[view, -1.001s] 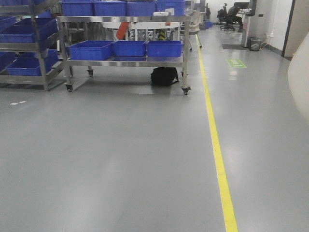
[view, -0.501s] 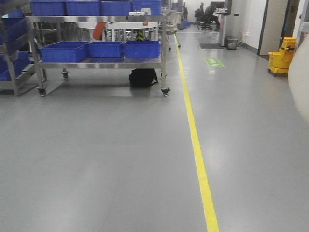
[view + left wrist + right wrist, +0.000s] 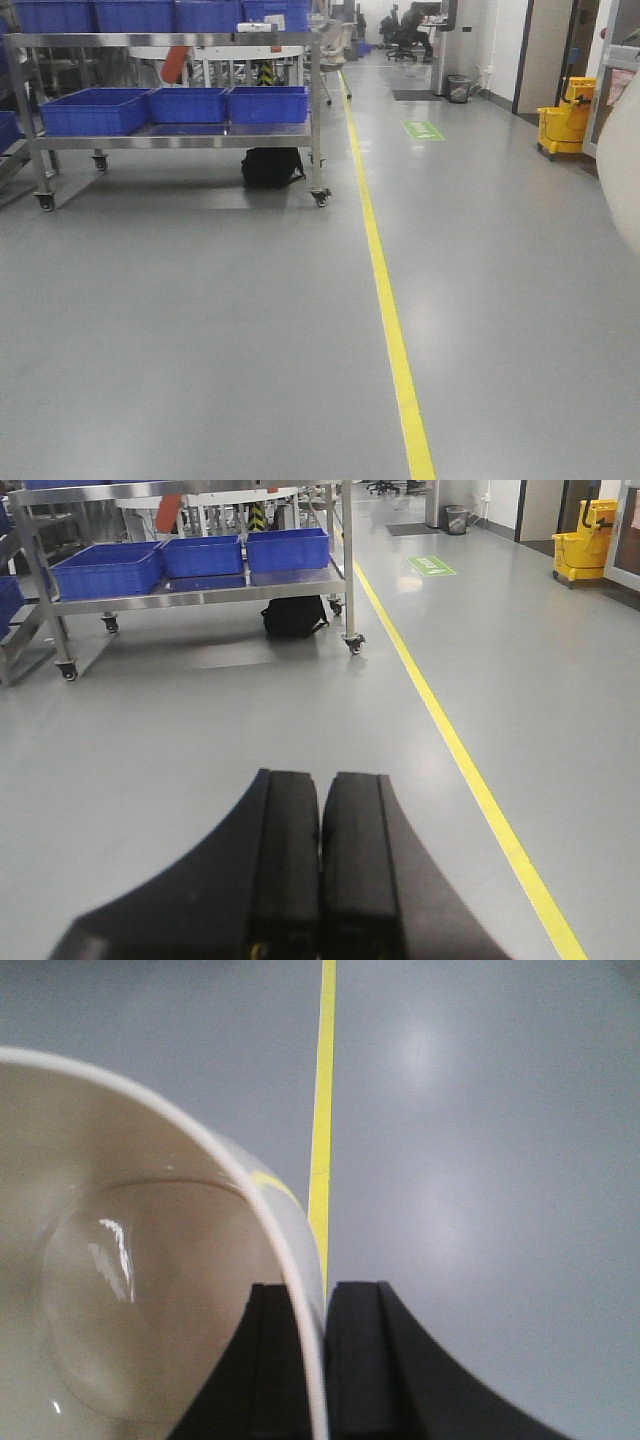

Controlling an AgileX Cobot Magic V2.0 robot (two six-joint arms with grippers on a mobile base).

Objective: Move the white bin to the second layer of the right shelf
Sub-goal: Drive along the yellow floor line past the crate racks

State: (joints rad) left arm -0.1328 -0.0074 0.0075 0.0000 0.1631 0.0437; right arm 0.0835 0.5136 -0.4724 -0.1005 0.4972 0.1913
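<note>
The white bin [image 3: 130, 1290] is pinched by its wall at the rim in the right tool [image 3: 325, 1360], its body lying left of the tool. The left tool [image 3: 320, 860] is pressed together, empty. The target shelf tier is not seen; a firm pinch and level carriage are advised above the floor [image 3: 200, 330].

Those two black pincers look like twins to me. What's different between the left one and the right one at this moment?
The left pincer is shut on nothing, fingers pressed together; the right pincer grips the white bin by its wall, one finger inside, one outside. The left pincer faces a cart of blue crates; the right pincer points down at the yellow floor line. Both are black and alike in shape.
</note>
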